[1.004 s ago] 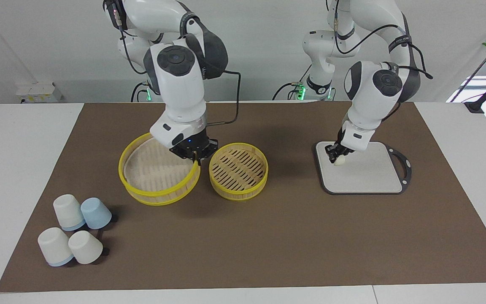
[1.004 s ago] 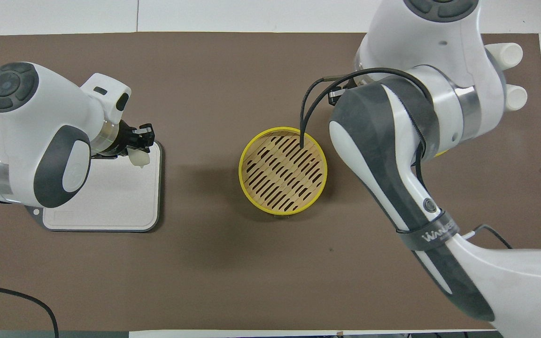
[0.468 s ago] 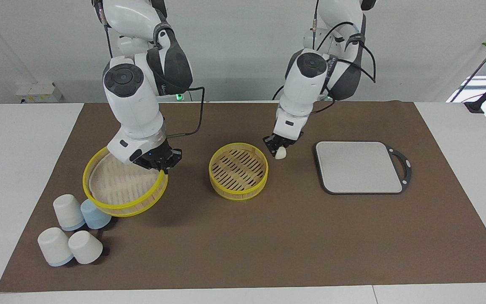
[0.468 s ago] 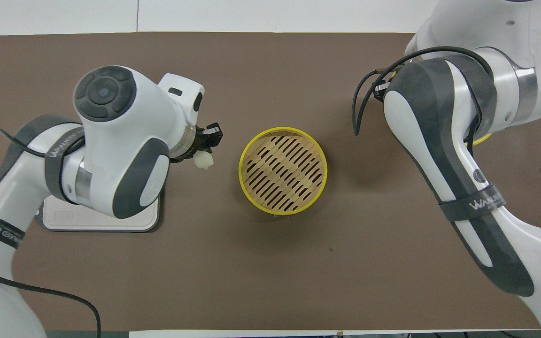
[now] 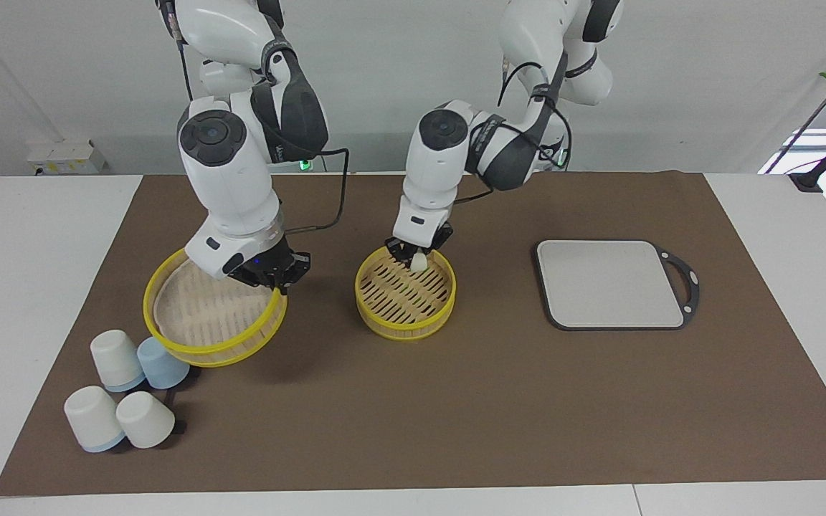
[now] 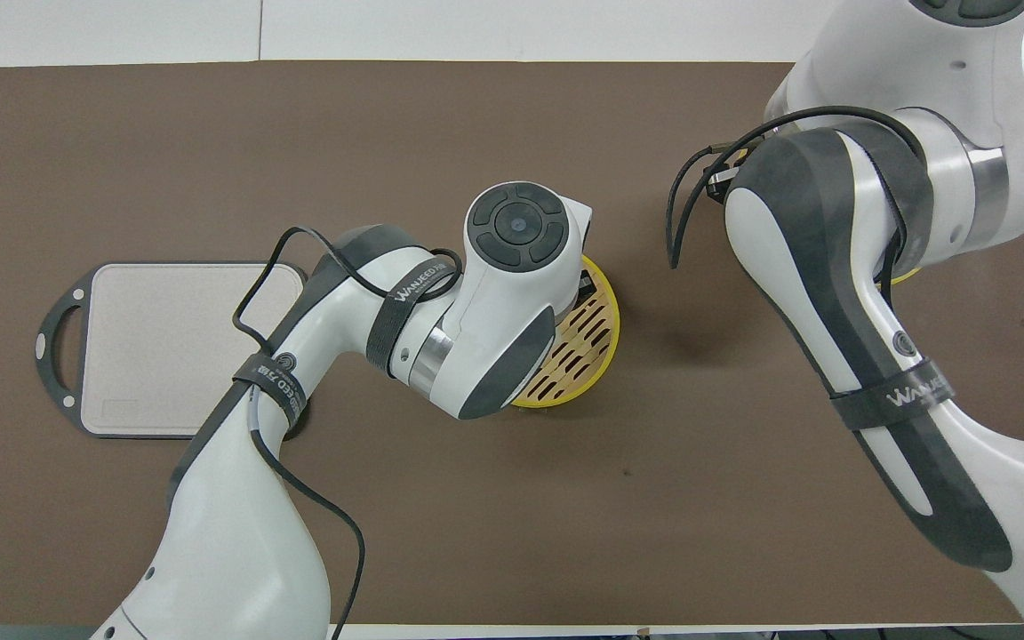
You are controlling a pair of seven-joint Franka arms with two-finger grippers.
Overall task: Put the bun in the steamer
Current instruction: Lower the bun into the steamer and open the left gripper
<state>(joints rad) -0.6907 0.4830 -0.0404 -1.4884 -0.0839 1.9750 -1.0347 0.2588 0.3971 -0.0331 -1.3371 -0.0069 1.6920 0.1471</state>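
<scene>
The steamer is in two parts. One yellow-rimmed tier (image 5: 405, 294) with a slatted floor sits mid-mat; in the overhead view (image 6: 588, 342) my left arm covers most of it. My left gripper (image 5: 415, 254) is shut on the cream-white bun (image 5: 419, 262) and holds it over the tier's middle. My right gripper (image 5: 274, 276) is shut on the rim of the other, wider yellow-rimmed steamer part (image 5: 214, 315), held tilted toward the right arm's end of the table. In the overhead view both grippers and the bun are hidden under the arms.
A flat grey-white board with a dark rim (image 5: 614, 284) lies toward the left arm's end, also in the overhead view (image 6: 165, 347). Several upturned white and blue cups (image 5: 126, 390) stand farther from the robots than the held steamer part. A brown mat (image 5: 492, 401) covers the table.
My left gripper carried the bun from the board across to over the steamer tier. My right gripper moved the other steamer part away from the tier, toward the cups.
</scene>
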